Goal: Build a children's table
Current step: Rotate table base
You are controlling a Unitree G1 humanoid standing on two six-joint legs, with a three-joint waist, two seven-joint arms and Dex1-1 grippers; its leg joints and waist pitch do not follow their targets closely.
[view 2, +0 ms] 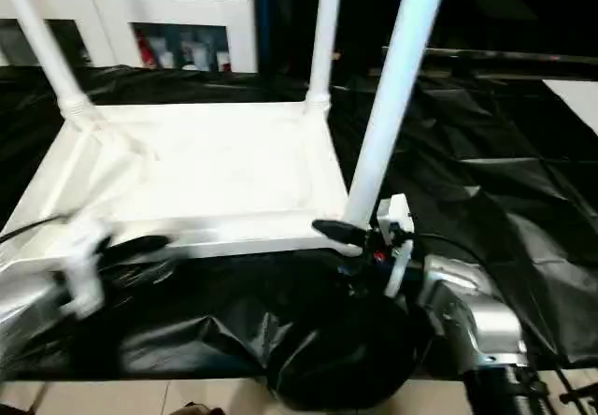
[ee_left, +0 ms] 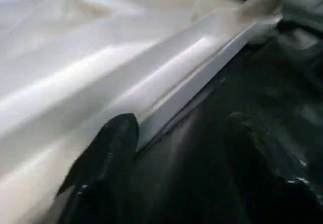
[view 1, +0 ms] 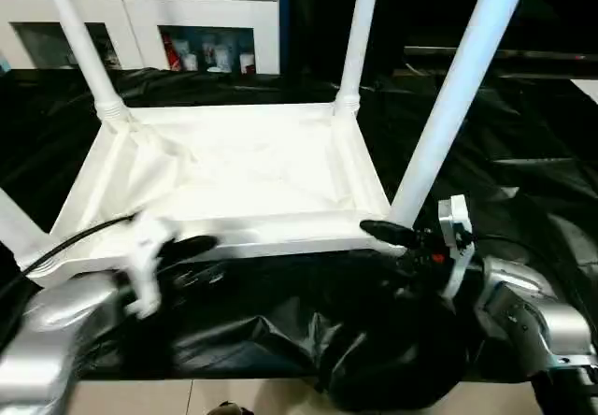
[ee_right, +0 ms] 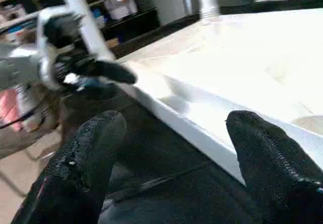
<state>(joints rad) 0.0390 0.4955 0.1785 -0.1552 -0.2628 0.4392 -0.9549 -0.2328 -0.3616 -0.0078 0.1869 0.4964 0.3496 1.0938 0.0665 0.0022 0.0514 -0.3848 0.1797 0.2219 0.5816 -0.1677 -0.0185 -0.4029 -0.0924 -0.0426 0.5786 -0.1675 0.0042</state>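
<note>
Lighting: overhead room light is falling evenly and washing the white tabletop [view 1: 234,167] to near-blank glare, its ribbing hardly showing. The black drape [view 1: 523,153] is staying dim, catching only soft sheen along its creases. Shadows: faint ones are lying inside the rim. Blur: the left end effector [view 1: 177,247] is smearing in both head views (edges streaked). The left wrist view is rendering its near fingers [ee_right: 91,148] soft and out of focus. The background cabinet [view 1: 140,22] is reading hazy, slightly overexposed.
</note>
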